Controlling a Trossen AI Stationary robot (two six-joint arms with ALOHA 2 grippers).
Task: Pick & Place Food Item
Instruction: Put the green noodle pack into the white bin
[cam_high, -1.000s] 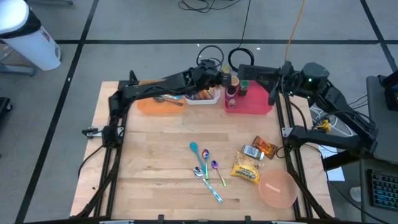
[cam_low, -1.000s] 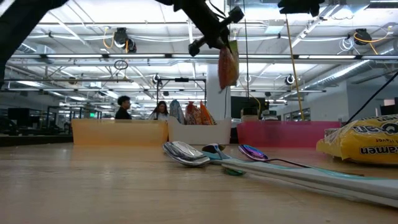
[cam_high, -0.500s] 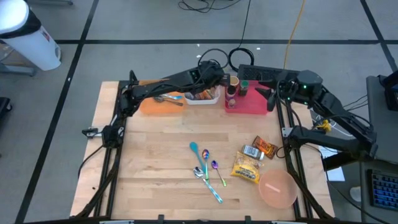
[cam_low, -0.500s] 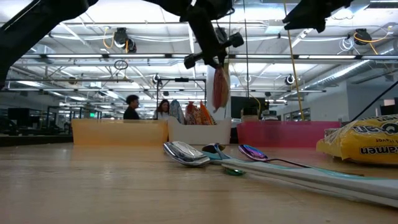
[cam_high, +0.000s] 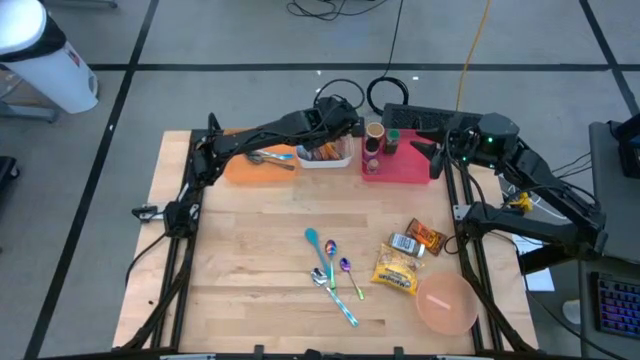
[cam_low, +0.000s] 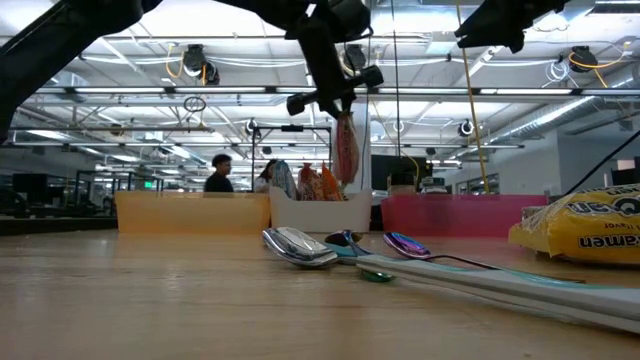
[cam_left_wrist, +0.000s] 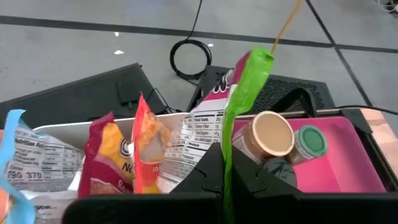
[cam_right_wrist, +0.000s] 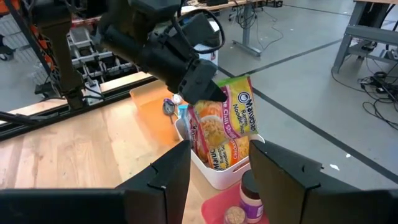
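The left gripper (cam_low: 338, 100), fingers pinched on the top edge of a noodle packet (cam_right_wrist: 231, 118), has come lower within the last second above the white bin (cam_high: 330, 158) — the packet now dangles clear of the packets standing in that bin. I judge the carry done and only the lowering and release left. The right gripper (cam_right_wrist: 217, 171) waits beside the pink tray, fingers apart and holding nothing — unchanged.
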